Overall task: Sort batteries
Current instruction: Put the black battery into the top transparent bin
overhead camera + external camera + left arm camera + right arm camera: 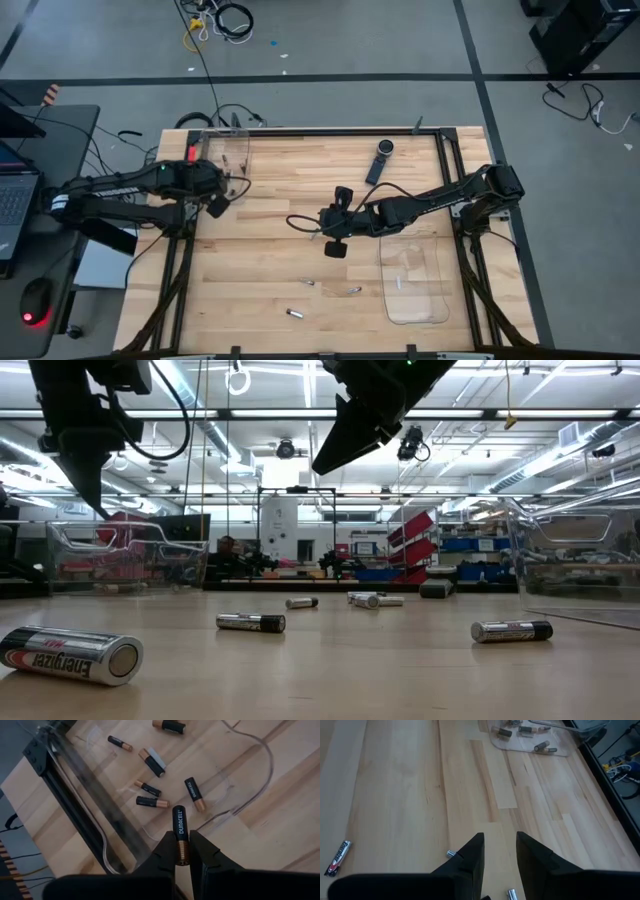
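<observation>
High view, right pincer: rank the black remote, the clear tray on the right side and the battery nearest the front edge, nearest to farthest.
From the right pincer:
1. Clear tray, right side of the table, just beside that arm.
2. Black remote, toward the back edge; close to the tray's rank, hard to call.
3. Battery, near the front edge.

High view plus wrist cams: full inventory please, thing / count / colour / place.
Duracell battery: one, black and copper, clamped in the left gripper above the left tray.
Batteries in left tray: six seen, black and copper, lying loose.
Left tray: one, clear plastic, table's far left.
Right tray: one, clear plastic, near right; one small pale item inside.
Loose batteries: about three in the high view, silvery, near-centre tabletop.
Remote-like device: one, black, far centre-right.
Table: one, light wood.
Left gripper: shut on the Duracell.
Right gripper: open, empty, over mid table.
</observation>
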